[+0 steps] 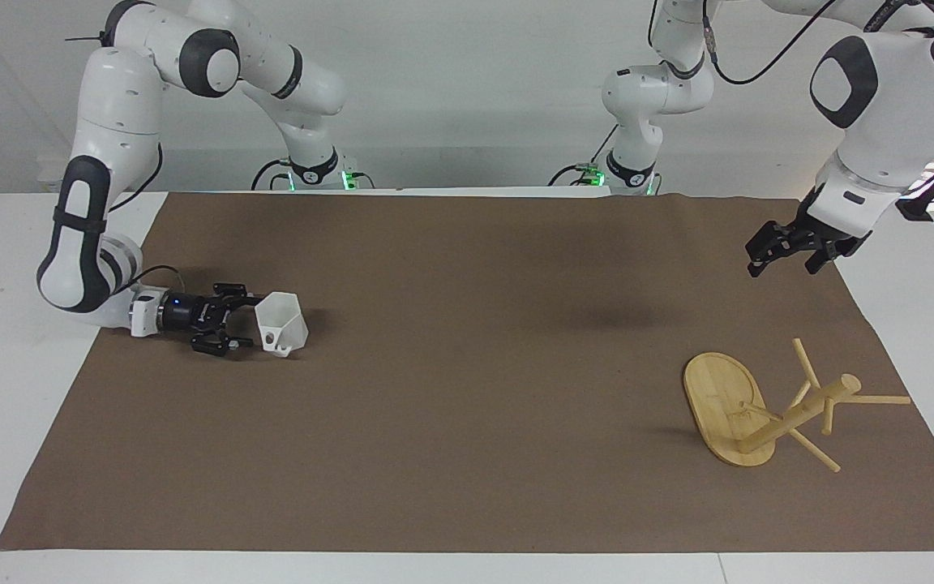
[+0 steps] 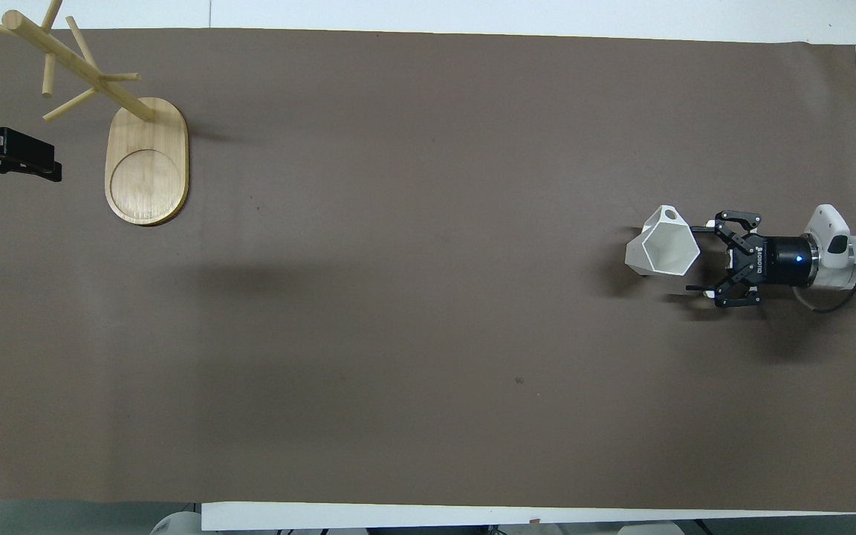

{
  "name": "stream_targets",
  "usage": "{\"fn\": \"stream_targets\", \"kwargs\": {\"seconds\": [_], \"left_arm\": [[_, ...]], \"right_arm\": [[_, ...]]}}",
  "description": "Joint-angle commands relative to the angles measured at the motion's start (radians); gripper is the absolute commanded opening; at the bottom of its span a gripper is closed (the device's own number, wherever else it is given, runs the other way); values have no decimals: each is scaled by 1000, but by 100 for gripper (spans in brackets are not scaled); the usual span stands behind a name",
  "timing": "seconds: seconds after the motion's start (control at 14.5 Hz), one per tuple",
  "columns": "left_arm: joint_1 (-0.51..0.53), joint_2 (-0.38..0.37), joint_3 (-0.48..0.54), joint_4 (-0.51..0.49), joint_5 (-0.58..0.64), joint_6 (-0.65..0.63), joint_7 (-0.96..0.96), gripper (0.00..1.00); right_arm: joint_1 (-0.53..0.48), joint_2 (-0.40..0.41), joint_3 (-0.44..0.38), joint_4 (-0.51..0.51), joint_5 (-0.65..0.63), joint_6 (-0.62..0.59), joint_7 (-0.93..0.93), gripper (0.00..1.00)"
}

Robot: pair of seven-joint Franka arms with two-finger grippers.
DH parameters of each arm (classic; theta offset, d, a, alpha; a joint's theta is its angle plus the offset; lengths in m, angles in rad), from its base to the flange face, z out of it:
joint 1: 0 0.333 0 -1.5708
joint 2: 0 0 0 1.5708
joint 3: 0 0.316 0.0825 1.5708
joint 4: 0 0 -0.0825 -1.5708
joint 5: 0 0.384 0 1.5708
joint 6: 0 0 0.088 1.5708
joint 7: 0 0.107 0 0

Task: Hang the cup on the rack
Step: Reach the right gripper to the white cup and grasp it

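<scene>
Cup [image 1: 281, 323] stands upright; we find right gripper [image 1: 246, 324] low beside it, fingers spread, gripping nothing. Left gripper [image 1: 759, 258] waits near rack [image 1: 767, 408], fingers open.

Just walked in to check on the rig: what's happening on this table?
The right pincer, open and low over the mat, sits at the side of the white cup, not yet gripping it. The cup stands at the right arm's end. The bamboo rack stands unused at the left arm's end, where the left pincer waits in the air.
</scene>
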Motion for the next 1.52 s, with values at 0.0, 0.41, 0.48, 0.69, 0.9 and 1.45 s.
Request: {"fn": "stream_targets", "kwargs": {"seconds": [0.0, 0.41, 0.48, 0.69, 0.9, 1.45], "left_arm": [[-3, -26, -1, -22, -6, -8, -10, 100], [-1, -26, -1, -22, -6, -13, -8, 100], [-1, -26, -1, -22, -7, -21, -8, 100], [-1, -33, -1, -30, -7, -19, -8, 100], [-1, -33, -1, -31, -6, -18, -10, 100], [0, -34, -1, -33, -6, -24, -11, 100]], "right_arm": [[38, -11, 1, -22, 18, -3, -23, 100], [64, -11, 1, -25, 25, 2, -23, 100], [79, -11, 1, -33, 28, 6, -26, 100], [104, -11, 1, -45, 74, 26, -34, 100], [126, -11, 1, -47, 103, 49, -34, 100], [156, -15, 1, -65, 103, 51, -29, 65]]}}
